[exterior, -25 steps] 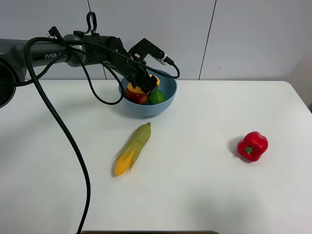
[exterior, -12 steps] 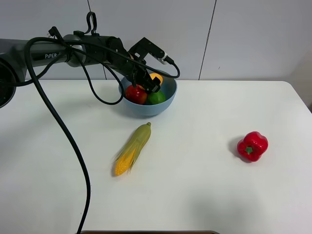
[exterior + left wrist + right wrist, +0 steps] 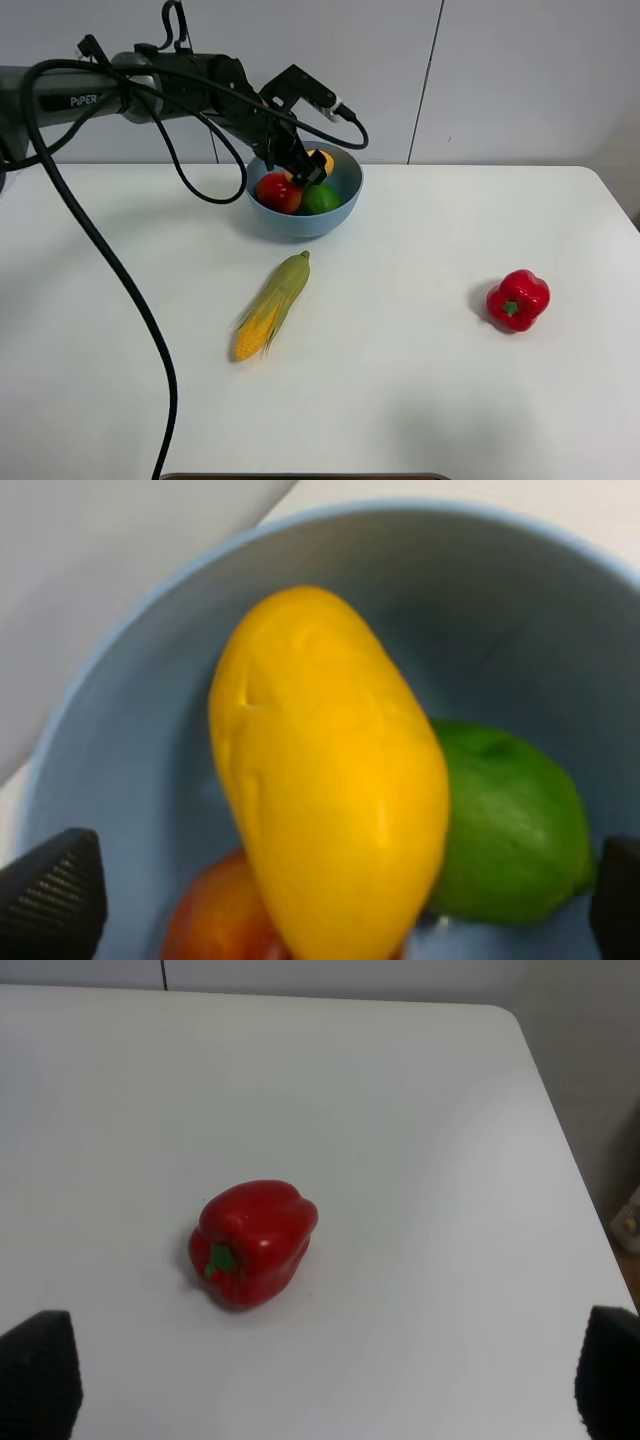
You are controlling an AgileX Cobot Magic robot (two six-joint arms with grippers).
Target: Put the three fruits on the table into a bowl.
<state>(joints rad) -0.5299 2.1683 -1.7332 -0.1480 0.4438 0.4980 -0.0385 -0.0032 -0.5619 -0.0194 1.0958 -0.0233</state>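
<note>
The mango (image 3: pixel 330 770) has been let go, and the left gripper (image 3: pixel 300 160) has been lifted, jaws wide and empty. The mango, lime (image 3: pixel 321 198) and pomegranate (image 3: pixel 279 192) are piled in the blue bowl (image 3: pixel 340 215), at the back, just left of centre. The right gripper's (image 3: pixel 320 1380) jaws are wide too, empty.

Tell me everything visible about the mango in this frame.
The mango is elongated, smooth and yellow-orange, with shallow dents near one end. It lies inside the light-blue bowl, resting on top of the pomegranate and against the lime. The left gripper hangs open just above it, its fingertips clear of the skin. From the high view only its upper end shows.
</note>
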